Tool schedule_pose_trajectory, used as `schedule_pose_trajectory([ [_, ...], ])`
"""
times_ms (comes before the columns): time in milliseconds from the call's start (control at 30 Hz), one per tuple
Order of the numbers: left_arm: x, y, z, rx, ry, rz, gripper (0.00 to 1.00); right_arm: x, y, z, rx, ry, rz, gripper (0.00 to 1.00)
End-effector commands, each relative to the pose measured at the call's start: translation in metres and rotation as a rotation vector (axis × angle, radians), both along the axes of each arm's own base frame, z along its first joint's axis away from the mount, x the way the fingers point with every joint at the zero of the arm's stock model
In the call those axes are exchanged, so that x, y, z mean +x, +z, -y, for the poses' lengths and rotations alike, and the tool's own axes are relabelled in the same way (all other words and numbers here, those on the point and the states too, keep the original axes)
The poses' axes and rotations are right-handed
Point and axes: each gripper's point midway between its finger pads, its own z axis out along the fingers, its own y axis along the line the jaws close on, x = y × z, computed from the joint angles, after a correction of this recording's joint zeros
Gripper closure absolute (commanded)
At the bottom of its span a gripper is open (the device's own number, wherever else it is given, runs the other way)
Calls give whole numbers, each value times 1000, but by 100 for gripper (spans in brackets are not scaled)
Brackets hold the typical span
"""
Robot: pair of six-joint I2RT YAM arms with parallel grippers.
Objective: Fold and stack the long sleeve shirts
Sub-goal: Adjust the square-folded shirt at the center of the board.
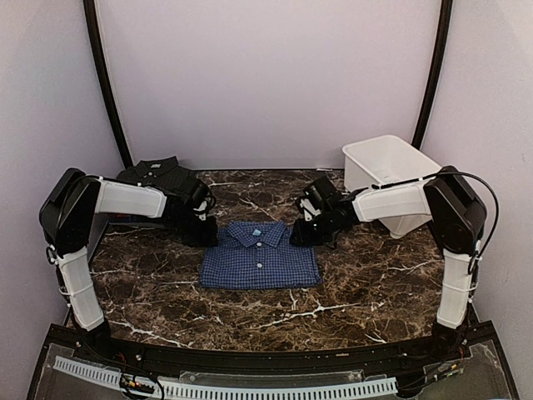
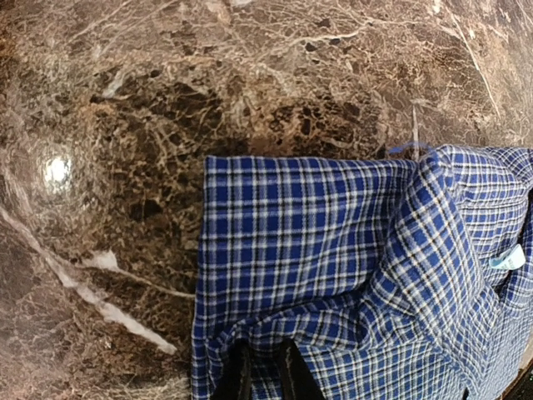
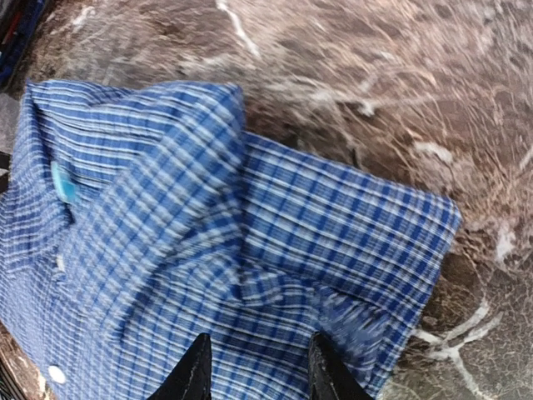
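At the middle of the marble table point(image 1: 158, 292), you have the blue check shirt point(image 1: 260, 257) lying folded, collar toward the back. Your left gripper point(image 2: 266, 377) sits at its left shoulder corner, fingers drawn nearly together, pinching a ridge of cloth. Your right gripper point(image 3: 258, 368) is down on the opposite corner, fingers spread with creased fabric between them. Behind your left arm lies the dark check shirt point(image 1: 156, 173); the white basket point(image 1: 412, 162) stands back right.
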Motion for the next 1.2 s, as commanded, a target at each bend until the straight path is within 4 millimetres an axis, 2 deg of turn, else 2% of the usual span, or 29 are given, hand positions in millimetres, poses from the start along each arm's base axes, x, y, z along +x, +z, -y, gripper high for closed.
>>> schedule_pose_trajectory([
  [0, -3, -13, -10, 42, 20, -11, 88, -1, -16, 11, 16, -33, -22, 63],
  [133, -8, -19, -5, 31, 0, -29, 88, -4, -28, 21, 7, -49, -46, 64],
  [300, -16, -24, 17, -9, -38, -50, 88, -5, -36, 45, -26, -89, -54, 64],
  [567, -31, -24, 81, -106, -91, -68, 88, -13, -43, 105, -108, -175, -52, 64],
  [833, -29, -11, 136, -207, -84, -40, 86, -25, -46, 158, -161, -270, -56, 64],
  [967, -22, -1, 150, -223, -105, -13, 85, -27, -45, 168, -163, -289, -56, 64],
  [1167, -11, 17, 155, -202, -131, 25, 82, -22, -30, 163, -136, -286, -29, 64],
])
